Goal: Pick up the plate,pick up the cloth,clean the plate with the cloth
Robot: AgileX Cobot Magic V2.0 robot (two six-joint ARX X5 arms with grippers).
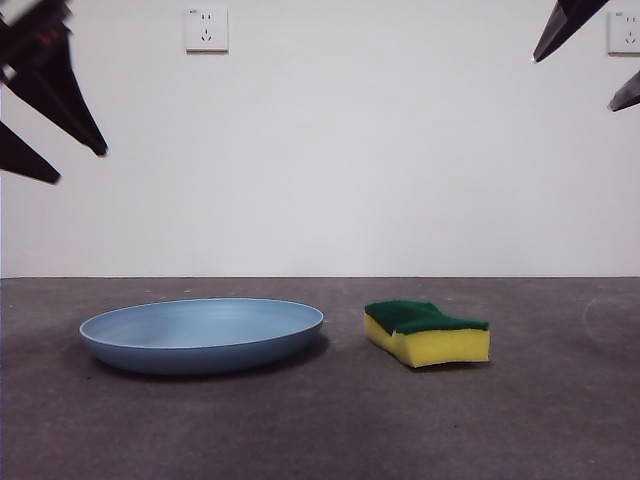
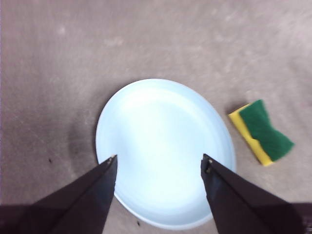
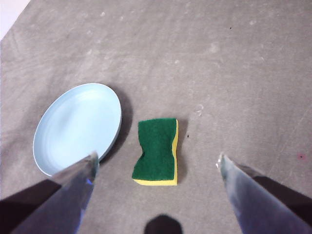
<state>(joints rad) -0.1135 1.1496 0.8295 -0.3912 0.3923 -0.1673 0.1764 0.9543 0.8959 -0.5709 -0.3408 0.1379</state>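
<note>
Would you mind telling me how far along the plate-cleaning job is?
Nothing is done: the round light blue plastic plate and the yellow-and-green scrub sponge lie apart on the table. The open left gripper hovers over the plate, the open right gripper above the sponge. Both pickups and wiping remain.

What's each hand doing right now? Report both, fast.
Left hand: open, empty, above the plate.
Right hand: open, empty, above the sponge.

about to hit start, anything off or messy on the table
Nothing stands out. The plate lies flat and empty, the sponge sits beside it, green side up, not touching. Both grippers hover open above.
</note>
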